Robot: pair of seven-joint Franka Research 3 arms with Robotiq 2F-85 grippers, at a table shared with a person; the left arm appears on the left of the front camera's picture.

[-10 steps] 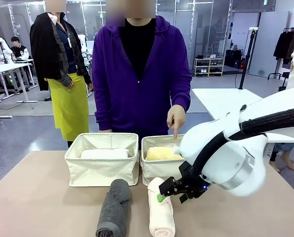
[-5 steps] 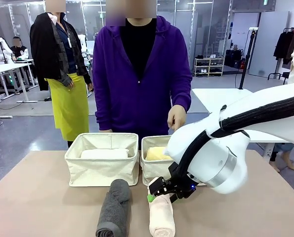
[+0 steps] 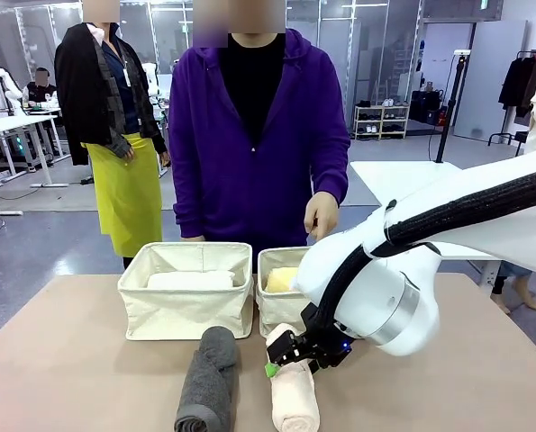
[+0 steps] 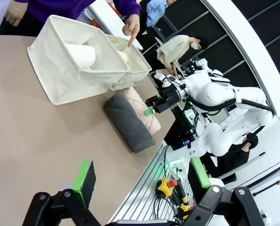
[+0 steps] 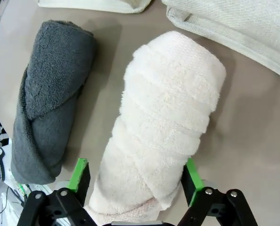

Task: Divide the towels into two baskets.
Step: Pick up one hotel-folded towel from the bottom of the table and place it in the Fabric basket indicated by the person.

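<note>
Front view: the right gripper (image 3: 281, 360) is low over the far end of a pale pink rolled terry towel (image 3: 295, 400) at 6 o'clock on the tan table (image 3: 69, 360). A dark grey rolled terry towel (image 3: 209, 382) lies at its 9 o'clock. At 12 o'clock stand two cream canvas baskets: one (image 3: 185, 315) holds a white rolled towel (image 3: 189, 280), the other (image 3: 281, 310) a yellow rolled towel (image 3: 281, 279).

Left wrist view: the left gripper (image 4: 142, 174) hangs empty, its jaws wide apart, with the baskets at 11 o'clock.

Right wrist view: the green pads (image 5: 78, 176) flank the pink towel. I cannot tell whether they squeeze it.
</note>
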